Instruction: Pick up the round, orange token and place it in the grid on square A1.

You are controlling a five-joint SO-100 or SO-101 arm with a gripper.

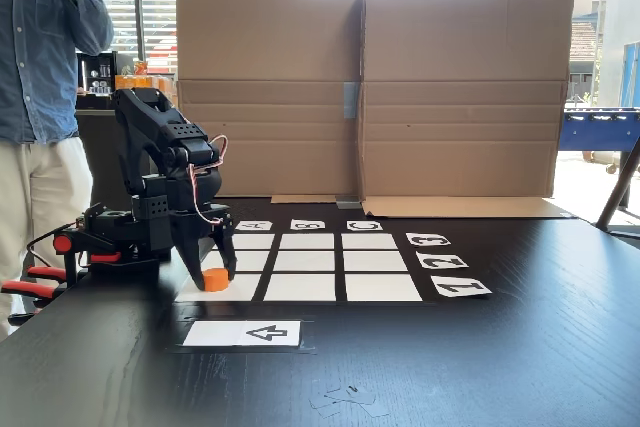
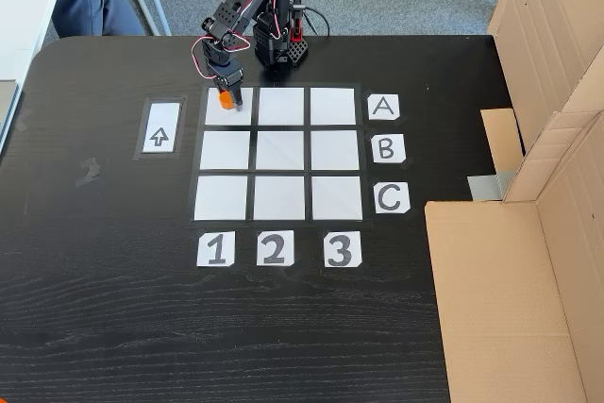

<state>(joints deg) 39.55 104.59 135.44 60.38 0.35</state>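
Note:
The orange token (image 1: pixel 215 279) (image 2: pixel 224 98) stands on square A1 (image 1: pixel 245 289) (image 2: pixel 242 112), the corner cell of the grid (image 1: pixel 310 262) (image 2: pixel 278 151) in line with the "A" and "1" labels. My black gripper (image 1: pixel 213 283) (image 2: pixel 226 101) points down over that cell. Its two fingers sit close against either side of the token. The token's base looks level with the paper. In a fixed view from above, the gripper covers part of the token.
A white arrow card (image 1: pixel 243 333) (image 2: pixel 160 126) lies beside the grid. Cardboard walls (image 1: pixel 370 87) (image 2: pixel 528 233) close off one side of the table. A person (image 1: pixel 40 67) stands behind the arm's base. Red-handled clamps (image 1: pixel 30 287) hold the base at the table edge.

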